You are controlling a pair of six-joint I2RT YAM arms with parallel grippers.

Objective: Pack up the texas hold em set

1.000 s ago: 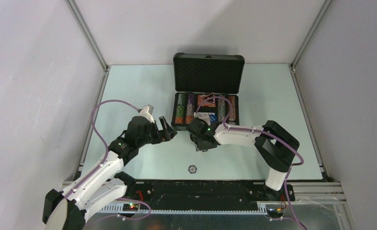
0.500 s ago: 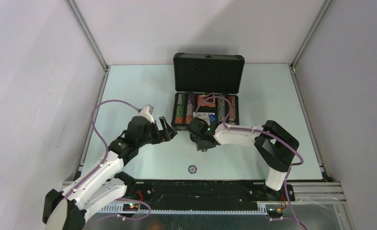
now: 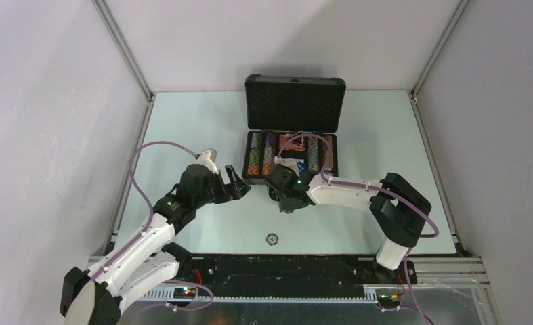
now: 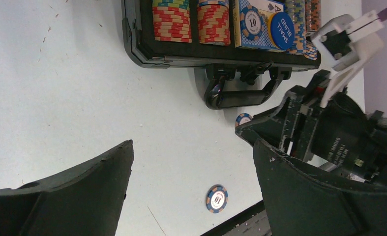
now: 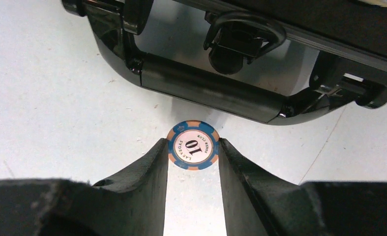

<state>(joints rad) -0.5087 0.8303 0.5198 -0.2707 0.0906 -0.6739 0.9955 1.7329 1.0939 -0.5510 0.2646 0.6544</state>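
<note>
The right hand (image 5: 193, 150) pinches the 10 chip (image 5: 193, 142) by its edges at the very fingertips, slightly above the tabletop (image 5: 44, 98) just in front of the briefcase handle (image 5: 206, 91). So shallow a hold could let the chip snap out on lifting. The left hand (image 4: 191, 147) hangs spread and empty left of the handle. Its camera shows a second chip (image 4: 216, 198) clearly, farther out from the handle.

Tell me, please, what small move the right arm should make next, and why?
Probably firm the grip, then lift slightly higher. The right gripper fingers flank the loose 10 chip, seemingly touching both edges, while it is held just above the table just short of the case handle. The left gripper hangs open, empty.
</note>
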